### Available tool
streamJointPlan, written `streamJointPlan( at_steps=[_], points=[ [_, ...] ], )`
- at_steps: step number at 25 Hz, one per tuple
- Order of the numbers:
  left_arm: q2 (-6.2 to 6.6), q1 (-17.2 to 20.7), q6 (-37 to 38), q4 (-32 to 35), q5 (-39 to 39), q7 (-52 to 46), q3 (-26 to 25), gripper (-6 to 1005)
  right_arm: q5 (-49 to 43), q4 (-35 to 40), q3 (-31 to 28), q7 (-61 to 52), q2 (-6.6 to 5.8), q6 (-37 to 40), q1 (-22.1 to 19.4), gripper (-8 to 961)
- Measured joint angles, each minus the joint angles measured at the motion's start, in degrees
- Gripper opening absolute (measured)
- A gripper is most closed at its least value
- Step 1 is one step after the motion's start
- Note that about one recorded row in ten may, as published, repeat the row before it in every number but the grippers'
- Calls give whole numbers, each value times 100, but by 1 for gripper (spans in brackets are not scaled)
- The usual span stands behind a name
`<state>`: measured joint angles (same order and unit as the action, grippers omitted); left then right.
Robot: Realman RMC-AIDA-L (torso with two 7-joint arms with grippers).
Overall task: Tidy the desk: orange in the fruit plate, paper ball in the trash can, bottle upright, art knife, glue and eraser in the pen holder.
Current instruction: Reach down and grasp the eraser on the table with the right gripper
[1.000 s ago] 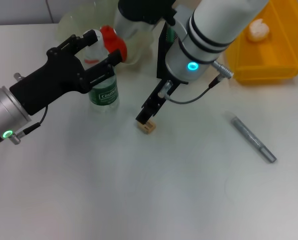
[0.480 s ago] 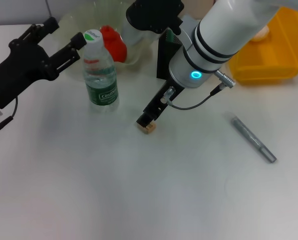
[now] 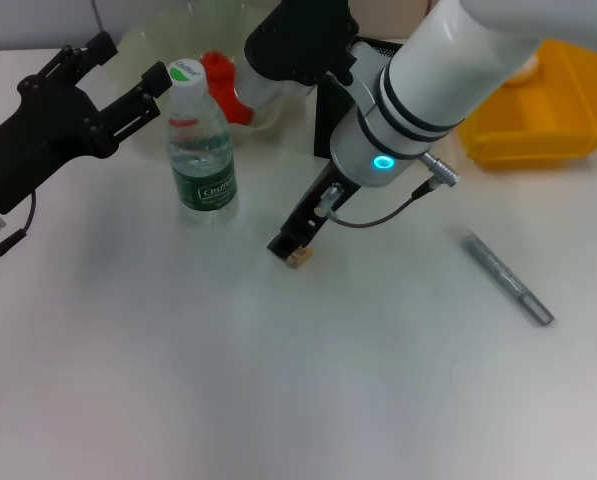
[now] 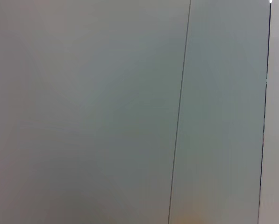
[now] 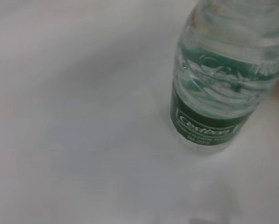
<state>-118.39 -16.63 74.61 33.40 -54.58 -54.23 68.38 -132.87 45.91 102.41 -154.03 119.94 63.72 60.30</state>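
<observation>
On the white tabletop (image 3: 278,390), the clear plastic water bottle with a green label and white cap (image 3: 200,140) stands upright, so that part of the tidying looks done; the right wrist view shows its labelled lower body (image 5: 223,93) planted on the surface. The left hand (image 3: 113,80) hovers just beside the bottle's cap, its black fingers spread apart and holding nothing, one fingertip close to the cap but seemingly not touching. The right hand (image 3: 290,243) is down at the tabletop over the small tan block-shaped eraser (image 3: 298,259); its fingers are partly open but hidden by its own body, so I cannot tell whether they have hold of the eraser. The eraser lies on the surface, near the bottle's base, and appears yet to be carried to the black pen holder (image 3: 334,110), mostly hidden behind the right arm. The grey metal art knife (image 3: 508,278) lies well apart on the right side, untouched. At the back, a red, lumpy object (image 3: 221,80) sits in the translucent fruit plate (image 3: 148,45). The yellow plastic bin (image 3: 533,120) holds a pale lump at its edge, possibly the paper ball. The glue is nowhere in sight.
</observation>
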Motion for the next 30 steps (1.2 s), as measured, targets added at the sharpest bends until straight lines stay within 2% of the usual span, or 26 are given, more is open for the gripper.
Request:
streamJointPlan(
  at_steps=[19,30],
  points=[
    [-9,-89,0,-70,1,0,17,797,276,-428,612,-103,3,-479,34,609],
    [-9,-96,0,-70,1,0,6,797,317,-471,687,-127,3,-542,46,609]
  ],
)
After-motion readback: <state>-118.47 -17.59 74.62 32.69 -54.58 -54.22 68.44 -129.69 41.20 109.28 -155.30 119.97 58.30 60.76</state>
